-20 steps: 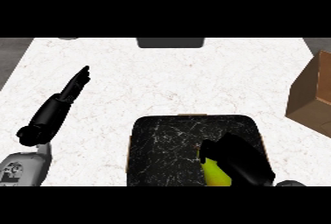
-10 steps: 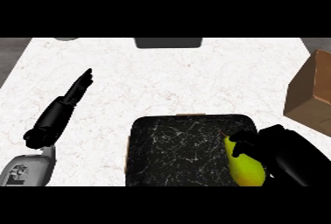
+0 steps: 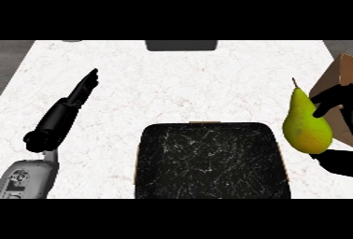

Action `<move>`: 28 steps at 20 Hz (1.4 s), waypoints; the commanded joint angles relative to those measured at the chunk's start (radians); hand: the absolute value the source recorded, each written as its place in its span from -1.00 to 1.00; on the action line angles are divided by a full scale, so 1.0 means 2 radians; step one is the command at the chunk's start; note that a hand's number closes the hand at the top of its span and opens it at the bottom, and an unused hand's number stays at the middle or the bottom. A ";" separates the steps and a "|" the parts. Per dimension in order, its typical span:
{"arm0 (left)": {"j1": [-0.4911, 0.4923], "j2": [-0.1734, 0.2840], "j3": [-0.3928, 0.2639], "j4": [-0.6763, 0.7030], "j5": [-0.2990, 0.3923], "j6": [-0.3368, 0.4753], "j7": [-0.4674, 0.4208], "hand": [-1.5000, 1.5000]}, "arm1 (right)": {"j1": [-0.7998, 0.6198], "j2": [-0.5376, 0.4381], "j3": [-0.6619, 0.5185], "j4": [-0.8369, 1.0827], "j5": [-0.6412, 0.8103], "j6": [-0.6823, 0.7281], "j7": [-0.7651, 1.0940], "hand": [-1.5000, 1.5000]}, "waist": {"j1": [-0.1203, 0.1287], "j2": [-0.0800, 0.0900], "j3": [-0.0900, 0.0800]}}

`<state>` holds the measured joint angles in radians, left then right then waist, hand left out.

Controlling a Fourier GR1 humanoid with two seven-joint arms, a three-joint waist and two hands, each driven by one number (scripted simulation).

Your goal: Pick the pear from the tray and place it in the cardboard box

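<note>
Right hand fingers curled round the pear, beside the cardboard box; left hand fingers straight, touching nothing.

A kitchen: a white marble-patterned counter carries a dark speckled rectangular tray with fruit nearby.

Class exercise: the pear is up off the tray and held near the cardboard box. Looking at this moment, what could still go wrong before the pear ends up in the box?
1. The right robot hand touches the pear only along its right side, so it might slip.
2. The cardboard box is mostly cut off at the view's edge; only part of its opening can be seen, so aiming is hard to judge.
3. The pear hangs beside the box's near wall and could bump it.
</note>
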<state>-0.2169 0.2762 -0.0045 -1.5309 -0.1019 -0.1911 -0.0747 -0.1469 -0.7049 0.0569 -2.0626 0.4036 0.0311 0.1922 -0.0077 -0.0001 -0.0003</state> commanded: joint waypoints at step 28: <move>0.008 -0.021 -0.013 -0.015 -0.023 -0.010 -0.004 0.00 | -0.234 -0.117 0.011 0.679 0.109 0.200 -0.370 -1.00 | 0.024 0.005 0.001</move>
<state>-0.2406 0.2439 -0.0163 -1.5419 -0.1342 -0.2122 -0.0672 -0.5656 -0.9678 0.0472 -0.8286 0.5813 0.4219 -0.4200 0.0354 0.0114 0.0014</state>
